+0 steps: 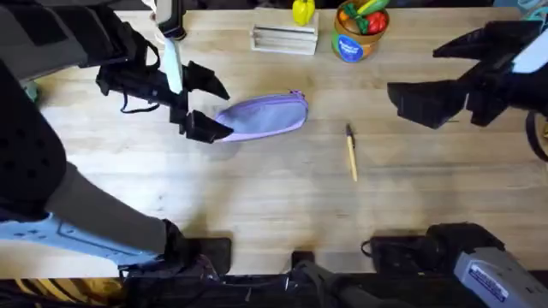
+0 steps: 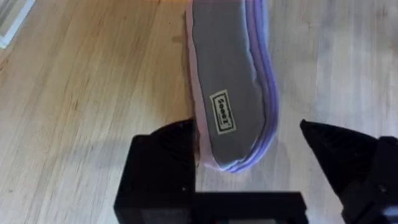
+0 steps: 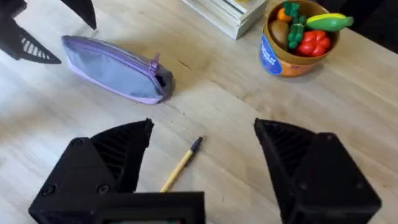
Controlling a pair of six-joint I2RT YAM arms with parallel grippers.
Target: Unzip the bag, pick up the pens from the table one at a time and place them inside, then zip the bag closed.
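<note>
**Soft pouch, slim pen: where we would take hold**

Black fingers of our left gripper (image 2: 249, 180) fill the foreground of the left wrist view, spread wide apart and empty, straddling the near end of the bag (image 2: 233, 81); one finger looks to be touching the fabric, the other stands clear of it. Seen from overhead, this gripper (image 1: 205, 107) sits at the pouch's left end.

We judge the bag (image 1: 264, 115) to be light and limp: thin lavender fabric that will sag and slide on the smooth table (image 1: 257, 197) if tugged from one end alone. It lies flat, left of centre, its zip closed as far as we can see. The zipper pull (image 3: 154, 62) sticks up at the end farthest from our left gripper. We would pin the fabric end with the left fingers and take the small pull with the right, since the tab is tiny and easy to miss.

One pen (image 1: 351, 152) lies well apart from the bag, to its right, tan-bodied with a dark tip. It should be stiff, light and prone to roll; we would pinch it mid-body, across its width.

Our right gripper (image 3: 199, 168) hovers off to the right of that pen (image 3: 182, 163), jaws wide apart, holding nothing.

Farther back stand a small wooden crate (image 1: 284, 38) and a cup of toy vegetables (image 1: 360, 32).
</note>
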